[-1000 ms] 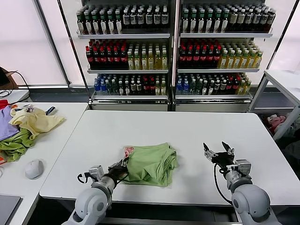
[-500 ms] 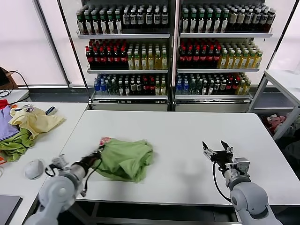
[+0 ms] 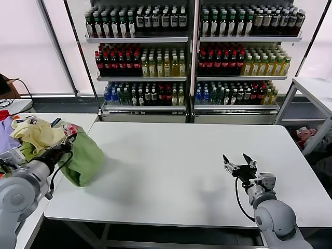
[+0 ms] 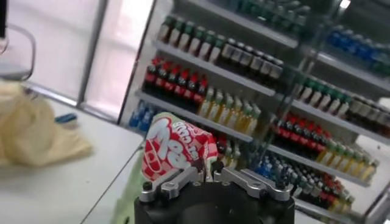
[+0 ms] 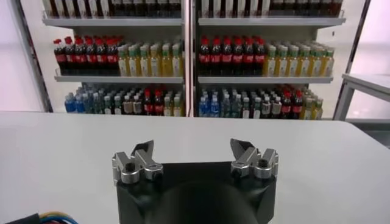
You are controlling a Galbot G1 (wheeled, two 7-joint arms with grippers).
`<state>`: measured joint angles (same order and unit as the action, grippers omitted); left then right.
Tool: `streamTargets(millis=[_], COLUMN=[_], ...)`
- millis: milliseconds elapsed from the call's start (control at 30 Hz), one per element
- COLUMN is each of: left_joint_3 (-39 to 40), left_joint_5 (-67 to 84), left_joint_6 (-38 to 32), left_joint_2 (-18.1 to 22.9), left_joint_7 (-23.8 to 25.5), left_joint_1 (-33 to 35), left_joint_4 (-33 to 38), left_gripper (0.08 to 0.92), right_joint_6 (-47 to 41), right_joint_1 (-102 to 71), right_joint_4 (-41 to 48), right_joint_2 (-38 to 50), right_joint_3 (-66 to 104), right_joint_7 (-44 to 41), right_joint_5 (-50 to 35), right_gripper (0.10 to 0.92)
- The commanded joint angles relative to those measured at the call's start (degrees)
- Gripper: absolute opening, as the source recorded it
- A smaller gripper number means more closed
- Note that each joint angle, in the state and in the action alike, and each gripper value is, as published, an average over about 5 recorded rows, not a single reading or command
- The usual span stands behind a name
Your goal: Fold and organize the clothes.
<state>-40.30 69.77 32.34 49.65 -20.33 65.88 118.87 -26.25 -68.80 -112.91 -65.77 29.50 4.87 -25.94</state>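
Observation:
The light green polo shirt [image 3: 84, 155] hangs from my raised left gripper at the left edge of the main white table [image 3: 187, 155]. My left gripper [image 3: 66, 145] is shut on it near its red-and-white print [image 4: 173, 152], which stands up just past the shut fingers in the left wrist view. My right gripper [image 3: 236, 165] is open and empty, held well above the table at the right front; its jaws stand wide apart in the right wrist view [image 5: 194, 159].
A side table [image 3: 52, 171] at the left carries a pale yellow garment [image 3: 36, 134], a darker green cloth [image 3: 28, 151] and a purple one [image 3: 4, 136]. Shelves of bottles [image 3: 192, 57] stand behind. Another white table [image 3: 316, 88] is at the far right.
My left gripper has lifted and carried the folded green shirt from the table's front middle leftward to its left edge. The right gripper has stayed almost still and open.

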Motion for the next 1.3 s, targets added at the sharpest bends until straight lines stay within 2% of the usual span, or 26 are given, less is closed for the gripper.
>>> streamTargets(millis=[33, 133, 267, 433, 633, 800, 1000, 1133, 1300], left_joint_3=[28.4, 36.0, 42.1, 47.1, 48.3, 47.0, 42.8, 37.2, 29.9], left_joint_5=[-38.9, -47.7, -49.5, -48.9, -46.8, -40.3, -34.9, -35.9, -43.3], left_joint_6=[-1.4, -1.9, -0.7, 0.2, -0.8, -4.2, -7.5, -9.6, -14.5], left_joint_2=[8.6, 13.9, 19.4, 22.7, 25.7, 26.0, 24.9, 22.8, 19.7], left_joint_7=[3.7, 5.1, 4.7, 4.5, 4.4, 4.7, 6.0, 6.8, 6.5], left_joint_1=[-1.8, -3.6, -8.1, -11.7, -14.4, -12.5, -7.0, -2.2, 3.8], left_joint_4=[-0.4, -5.9, -8.1, -10.9, -13.4, -10.3, -4.8, -0.6, 0.9], left_gripper=[0.121, 0.121, 0.121, 0.121, 0.142, 0.270, 0.442, 0.555, 0.693], right_joint_6=[0.3, 0.4, 0.4, 0.4, 0.5, 0.4, 0.4, 0.5, 0.7], right_joint_1=[0.0, 0.0, 0.0, -0.2, -0.1, 0.3, 1.5, 2.6, 5.9], right_joint_4=[-0.3, -0.2, -0.2, -0.3, 0.1, 0.3, 0.7, 1.4, 5.0], right_joint_2=[0.0, 0.0, 0.0, -0.2, 0.0, -0.1, -1.5, -3.6, -8.8], right_joint_3=[0.0, 0.2, 0.6, 1.0, 1.1, 0.2, -4.0, -9.3, -18.3], right_joint_7=[-0.1, -0.1, -0.1, -0.2, -0.3, -0.2, 0.5, 1.9, 4.5], right_joint_5=[0.0, 0.1, 0.1, 0.1, 0.2, 0.3, 1.5, 2.9, 6.2], right_gripper=[0.823, 0.823, 0.823, 0.823, 0.823, 0.823, 0.823, 0.823, 0.823])
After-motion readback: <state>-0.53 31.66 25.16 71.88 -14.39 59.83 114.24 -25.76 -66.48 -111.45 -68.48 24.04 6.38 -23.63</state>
